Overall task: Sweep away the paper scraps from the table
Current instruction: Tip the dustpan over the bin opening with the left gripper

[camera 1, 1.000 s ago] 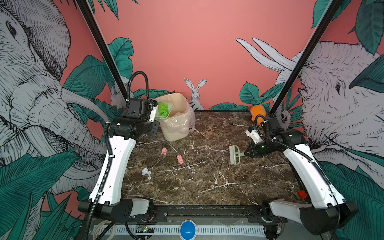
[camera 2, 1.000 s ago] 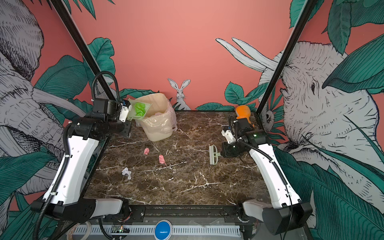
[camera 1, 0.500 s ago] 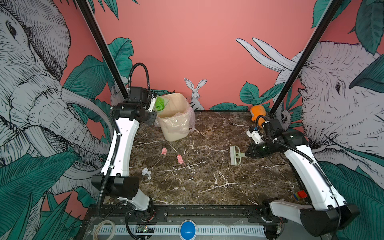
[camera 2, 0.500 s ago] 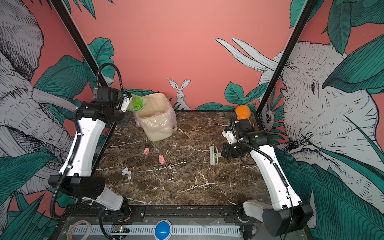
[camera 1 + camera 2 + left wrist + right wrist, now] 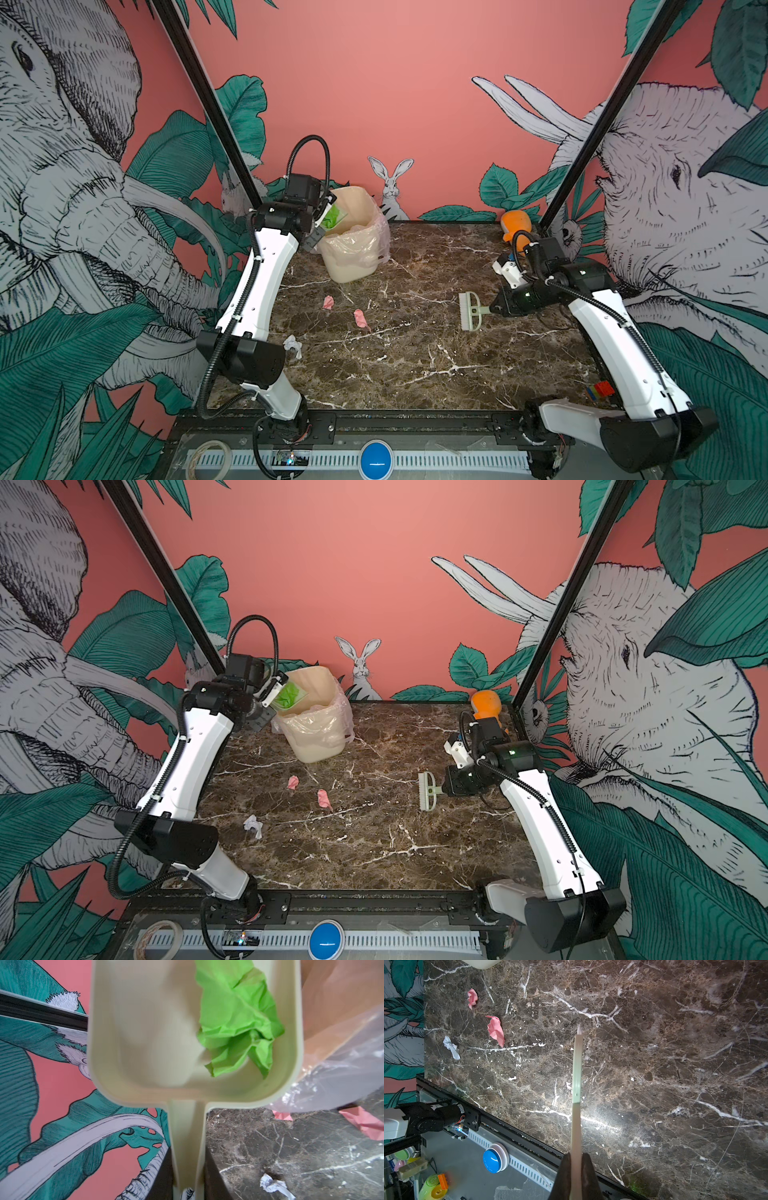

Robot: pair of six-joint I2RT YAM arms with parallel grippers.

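At the far left corner of the table (image 5: 415, 365), I find the left gripper (image 5: 321, 218) closed on the handle of the pale dustpan (image 5: 145, 1043), which is raised at the rim of the bin (image 5: 353, 262). Its fingers are cut off at the edge of the left wrist view and largely masked by the wrist in both top views. One crumpled green scrap (image 5: 239, 1022) sits in the pan against a side wall; the bin's inside is veiled by its thin clear liner (image 5: 376, 232).

The other paper scraps lie left of centre, apart from one another: a pink scrap (image 5: 328, 302); a second pink scrap (image 5: 360, 319) just right of it; a white scrap (image 5: 293, 345) nearer, beside the left arm.

The right gripper (image 5: 576, 1169) is clamped on the flat handle of the brush (image 5: 469, 311), right of centre; I cannot tell whether the bristles touch the top. An orange toy (image 5: 516, 222) stands in the far right corner, partly hidden by cable.

The centre and near half lie open up to the black frame; the surface is glossy dark marble, white-veined.
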